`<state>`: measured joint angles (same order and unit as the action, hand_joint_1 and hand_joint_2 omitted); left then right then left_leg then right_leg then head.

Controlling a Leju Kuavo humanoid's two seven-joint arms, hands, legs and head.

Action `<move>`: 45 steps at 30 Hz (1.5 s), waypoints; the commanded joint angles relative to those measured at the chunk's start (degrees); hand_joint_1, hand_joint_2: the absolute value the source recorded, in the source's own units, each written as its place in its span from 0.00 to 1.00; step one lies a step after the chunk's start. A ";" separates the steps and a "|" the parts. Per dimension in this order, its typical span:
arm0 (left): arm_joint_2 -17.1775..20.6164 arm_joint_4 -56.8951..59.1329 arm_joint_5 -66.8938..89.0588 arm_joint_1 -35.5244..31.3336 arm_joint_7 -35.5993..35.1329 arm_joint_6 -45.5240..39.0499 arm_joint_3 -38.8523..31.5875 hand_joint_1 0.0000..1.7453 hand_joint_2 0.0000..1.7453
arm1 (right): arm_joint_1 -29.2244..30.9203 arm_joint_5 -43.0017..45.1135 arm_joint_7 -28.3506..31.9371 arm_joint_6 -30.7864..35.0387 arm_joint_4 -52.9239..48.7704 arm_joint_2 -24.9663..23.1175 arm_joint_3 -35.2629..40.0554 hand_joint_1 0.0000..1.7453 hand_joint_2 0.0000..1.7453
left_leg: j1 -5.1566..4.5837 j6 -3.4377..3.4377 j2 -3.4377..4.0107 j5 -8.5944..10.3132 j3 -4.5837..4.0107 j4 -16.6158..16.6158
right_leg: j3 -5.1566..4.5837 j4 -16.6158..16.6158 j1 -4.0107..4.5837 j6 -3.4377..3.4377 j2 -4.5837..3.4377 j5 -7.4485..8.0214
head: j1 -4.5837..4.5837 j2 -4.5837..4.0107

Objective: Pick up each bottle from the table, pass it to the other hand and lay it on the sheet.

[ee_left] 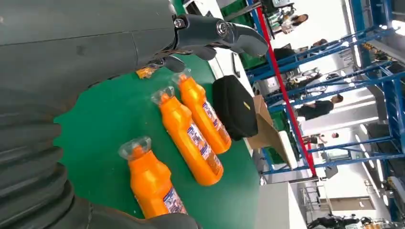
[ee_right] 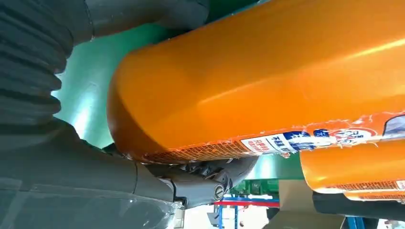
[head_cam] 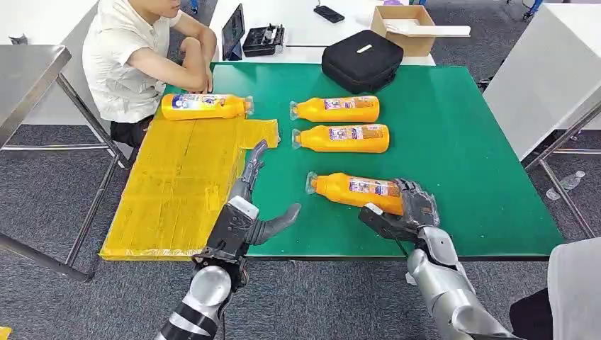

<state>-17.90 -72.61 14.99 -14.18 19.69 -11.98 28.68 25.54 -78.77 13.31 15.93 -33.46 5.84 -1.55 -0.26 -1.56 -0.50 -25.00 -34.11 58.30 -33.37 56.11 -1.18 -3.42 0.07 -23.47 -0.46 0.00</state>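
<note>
Three orange bottles lie on their sides on the green table (head_cam: pixel 461 142), caps pointing toward the yellow sheet (head_cam: pixel 177 184): a far one (head_cam: pixel 336 109), a middle one (head_cam: pixel 344 138) and a near one (head_cam: pixel 351 188). My right hand (head_cam: pixel 409 210) grips the near bottle (ee_right: pixel 258 81) around its base, fingers over it and thumb under it. A further bottle (head_cam: pixel 205 106) lies on the sheet's far edge. My left hand (head_cam: pixel 249 212) is open and empty above the sheet's right border, fingers stretched forward. From the left wrist I see the near bottle (ee_left: pixel 150 183), the middle bottle (ee_left: pixel 191 138) and the far bottle (ee_left: pixel 205 112).
A person (head_cam: pixel 135 57) sits at the table's far left corner, an arm resting next to the sheet. A black case (head_cam: pixel 361 60) lies at the green mat's far edge, with a cardboard box (head_cam: pixel 407 28) behind it. A metal table (head_cam: pixel 28 78) stands to the left.
</note>
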 commanded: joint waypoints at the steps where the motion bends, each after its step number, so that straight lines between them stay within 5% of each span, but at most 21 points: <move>1: -2.10 2.73 -0.78 -1.43 1.36 -1.75 0.09 0.00 1.00 | -2.32 4.08 2.29 0.04 2.95 -0.83 -3.38 1.00 1.00 | 0.11 0.10 -0.19 -0.01 0.11 -0.04 | 0.22 -0.12 0.12 0.17 0.23 -0.04 | -0.02 0.00; 13: -2.10 10.77 -24.42 -1.34 0.74 -0.74 0.59 0.00 1.00 | -2.64 15.05 8.66 -0.87 -8.11 -5.44 -8.91 1.00 1.00 | 0.04 0.08 0.05 -0.02 0.12 -0.02 | 0.14 -0.02 0.05 0.12 -0.01 -0.01 | -0.02 0.00; 22: -2.10 15.04 -24.53 -0.96 0.25 -1.73 1.05 0.00 1.00 | -4.74 16.33 9.24 -1.95 -11.80 -5.63 -9.19 1.00 1.00 | 0.01 0.07 0.00 -0.05 -0.06 -0.03 | 0.00 0.00 0.01 0.12 0.03 -0.06 | 0.00 0.00; 31: -2.10 29.22 -36.44 -4.06 0.42 8.21 1.49 0.00 1.00 | -2.63 25.60 14.56 -8.46 -16.42 -9.05 -5.64 1.00 1.00 | 0.02 0.11 0.30 -0.09 -0.27 -0.03 | -0.29 0.03 0.03 0.15 -0.26 -0.01 | 0.00 0.00; 45: -2.10 28.93 -37.01 -4.20 0.52 8.14 1.46 0.00 1.00 | -3.19 27.21 15.16 -8.74 -17.09 -8.72 -4.96 1.00 1.00 | 0.01 0.07 0.05 -0.03 -0.43 0.00 | -0.38 0.04 0.01 0.09 -0.02 -0.03 | 0.00 0.00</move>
<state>-18.25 -48.87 -21.59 -16.38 20.11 -3.80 29.70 20.36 -52.43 27.58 7.96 -51.04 -2.73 -7.74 -0.27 -1.55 -0.49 -24.99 -34.62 58.30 -33.82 56.15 -1.20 -3.43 0.07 -23.46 -0.46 0.00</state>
